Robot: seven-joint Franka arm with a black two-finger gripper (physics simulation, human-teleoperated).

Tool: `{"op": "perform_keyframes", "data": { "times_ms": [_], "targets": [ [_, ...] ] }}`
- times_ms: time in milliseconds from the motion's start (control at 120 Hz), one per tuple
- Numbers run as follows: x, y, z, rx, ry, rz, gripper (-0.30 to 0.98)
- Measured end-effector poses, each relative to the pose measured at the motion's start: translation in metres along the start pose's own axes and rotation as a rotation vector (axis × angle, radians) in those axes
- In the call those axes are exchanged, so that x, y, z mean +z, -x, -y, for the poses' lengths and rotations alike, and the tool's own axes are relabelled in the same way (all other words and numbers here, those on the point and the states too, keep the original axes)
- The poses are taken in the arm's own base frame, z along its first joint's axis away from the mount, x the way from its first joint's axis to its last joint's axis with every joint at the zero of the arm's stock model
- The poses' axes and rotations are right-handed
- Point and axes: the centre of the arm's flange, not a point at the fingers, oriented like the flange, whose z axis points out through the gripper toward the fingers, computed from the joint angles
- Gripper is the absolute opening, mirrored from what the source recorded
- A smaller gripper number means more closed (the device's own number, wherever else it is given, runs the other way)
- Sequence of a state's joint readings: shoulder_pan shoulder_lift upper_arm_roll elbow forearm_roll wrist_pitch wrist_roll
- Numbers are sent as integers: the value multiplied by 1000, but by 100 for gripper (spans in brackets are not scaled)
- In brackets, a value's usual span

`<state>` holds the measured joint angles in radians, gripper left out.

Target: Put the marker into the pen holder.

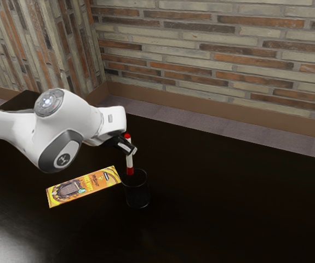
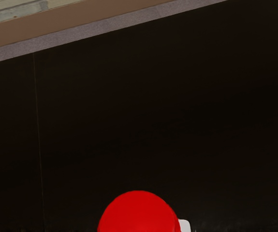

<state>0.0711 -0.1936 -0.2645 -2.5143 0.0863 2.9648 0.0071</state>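
Your black two-finger gripper (image 1: 129,146) grasped the upright, red-ended white marker (image 1: 129,161), its lower tip at the mouth of the see-through cylindrical pen holder (image 1: 137,204).

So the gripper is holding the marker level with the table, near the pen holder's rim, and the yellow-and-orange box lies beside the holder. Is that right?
Not quite: the marker is close to upright, not level, as the exterior view shows. The gripper does hold it near the rim of the pen holder, with the box beside the holder.
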Motion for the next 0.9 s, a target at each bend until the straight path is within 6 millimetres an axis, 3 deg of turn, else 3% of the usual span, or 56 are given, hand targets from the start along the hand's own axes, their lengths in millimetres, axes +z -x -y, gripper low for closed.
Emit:
{"op": "perform_keyframes", "data": {
  "times_ms": [142,300,417,467,508,583,650,700,742,825,900],
  "targets": [
    [10,5,0,-46,6,19,-8],
    [5,4,0,-75,-1,43,28],
    [-2,-4,9,-110,-15,53,45],
    [-23,-36,29,-151,-37,22,50],
    [-51,-82,47,-191,-46,-5,53],
    [-124,-170,88,-266,-62,-32,58],
    [-191,-210,128,-319,-101,-19,61],
    [-225,-220,156,-360,-133,24,62],
    [-236,-217,173,-390,-149,84,63],
    [-219,-193,200,-451,-163,244,65],
    [-207,-176,209,-481,-167,345,66]
  ]
}}
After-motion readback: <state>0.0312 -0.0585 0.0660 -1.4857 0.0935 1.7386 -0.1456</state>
